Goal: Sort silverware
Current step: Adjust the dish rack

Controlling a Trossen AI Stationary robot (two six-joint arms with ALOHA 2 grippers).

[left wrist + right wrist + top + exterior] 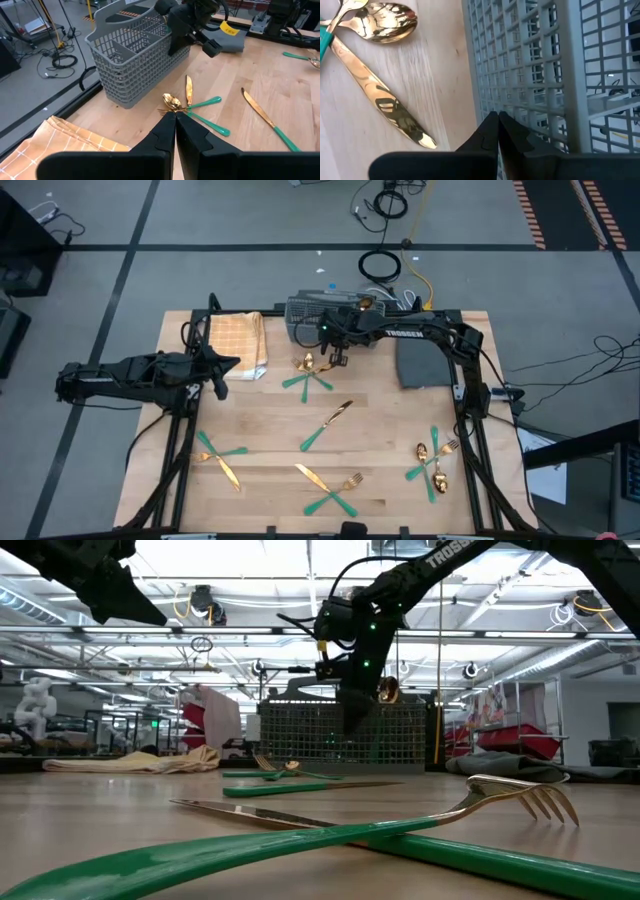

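"TROSSEN" is showing in white on the right arm point(405, 333), which is reaching over to the basket point(312, 316); its gripper point(338, 359) is hanging shut and empty just beside the basket's front wall. The left gripper point(222, 372) is sitting closed on nothing beside the cloth point(237, 343), left of the basket. The silverware point(308, 375) is lying flat in crossed clusters in front of the basket: the nearest cluster is fanning its teal handles away from the basket, while a lone knife point(327, 425) farther out is lying diagonally, its gold blade angled toward the basket.
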